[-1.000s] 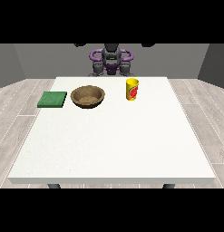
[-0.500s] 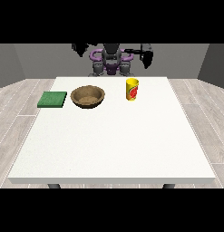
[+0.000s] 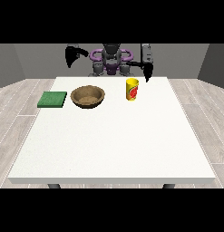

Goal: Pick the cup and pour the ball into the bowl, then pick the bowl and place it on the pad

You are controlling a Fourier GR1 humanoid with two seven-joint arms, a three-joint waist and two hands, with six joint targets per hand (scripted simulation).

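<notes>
a yellow cup (image 3: 132, 89) with a red mark on its side stands upright on the white table (image 3: 113, 140), toward the far edge and a little right of the middle. the ball cannot be made out in it from this angle. to its left, well apart, sits a brown bowl (image 3: 88, 96), round and shallow, upright. further left, just beside the bowl but not touching it, a flat green pad (image 3: 52, 99) lies on the table near the left edge.

the robot stands behind the far edge with both arms raised. the hand at the view's right (image 3: 147, 72) hangs above the far edge, just behind and to the right of the cup, pointing down, apart from the cup; whether its fingers are spread or curled cannot be told. the hand at the view's left (image 3: 73, 55) is up in the air beyond the table's far edge, above and behind the bowl, holding nothing; its fingers cannot be told either
</notes>
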